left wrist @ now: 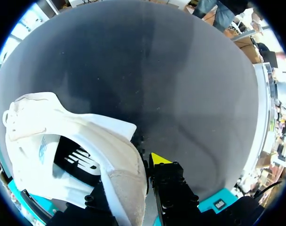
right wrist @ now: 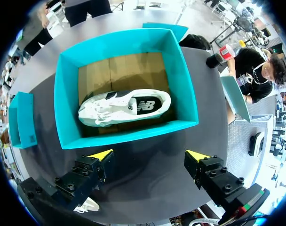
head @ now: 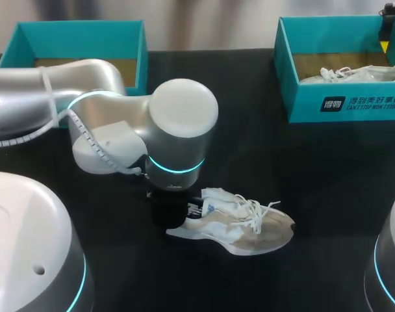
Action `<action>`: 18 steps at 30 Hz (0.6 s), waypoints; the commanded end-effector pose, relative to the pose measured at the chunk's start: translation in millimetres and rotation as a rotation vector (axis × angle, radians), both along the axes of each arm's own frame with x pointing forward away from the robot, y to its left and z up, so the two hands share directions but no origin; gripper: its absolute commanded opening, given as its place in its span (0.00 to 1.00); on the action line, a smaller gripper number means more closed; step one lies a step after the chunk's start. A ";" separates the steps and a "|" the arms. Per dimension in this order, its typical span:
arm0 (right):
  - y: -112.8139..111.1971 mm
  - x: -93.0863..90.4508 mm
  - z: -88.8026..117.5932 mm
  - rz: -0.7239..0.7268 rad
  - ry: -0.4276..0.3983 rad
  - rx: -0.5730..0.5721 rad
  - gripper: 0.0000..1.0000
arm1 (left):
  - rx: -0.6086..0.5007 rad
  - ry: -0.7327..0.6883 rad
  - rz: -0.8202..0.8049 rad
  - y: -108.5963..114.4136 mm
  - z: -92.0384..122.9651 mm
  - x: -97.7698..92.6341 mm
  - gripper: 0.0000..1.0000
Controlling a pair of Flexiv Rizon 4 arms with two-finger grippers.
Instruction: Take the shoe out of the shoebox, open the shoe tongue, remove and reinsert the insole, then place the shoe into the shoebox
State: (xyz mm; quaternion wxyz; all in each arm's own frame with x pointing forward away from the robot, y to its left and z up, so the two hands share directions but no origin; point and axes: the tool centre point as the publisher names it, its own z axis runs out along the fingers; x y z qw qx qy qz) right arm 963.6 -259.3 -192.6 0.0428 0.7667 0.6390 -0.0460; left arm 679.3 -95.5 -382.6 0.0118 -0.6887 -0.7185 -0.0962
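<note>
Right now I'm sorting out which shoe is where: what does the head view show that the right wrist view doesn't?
Only the head view: my left arm over the heel end of the loose shoe lying on the table. Only the right wrist view: the right gripper, open, with the shoebox ahead of it, and the whole boxed shoe with its dark insole. Both: that teal shoebox with a white shoe in it.
</note>
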 end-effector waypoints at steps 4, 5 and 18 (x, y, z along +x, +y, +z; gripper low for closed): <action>0.0 -0.4 0.2 0.000 -0.001 -0.001 1.00 | -0.011 0.025 -0.002 -3.1 -10.3 9.3 0.00; 0.0 -0.4 0.2 0.000 -0.001 -0.001 1.00 | -0.011 0.029 -0.001 -2.9 -10.9 9.8 0.00; 0.0 -0.4 0.2 0.000 -0.001 -0.001 1.00 | -0.086 0.038 -0.004 -2.3 2.6 7.2 1.00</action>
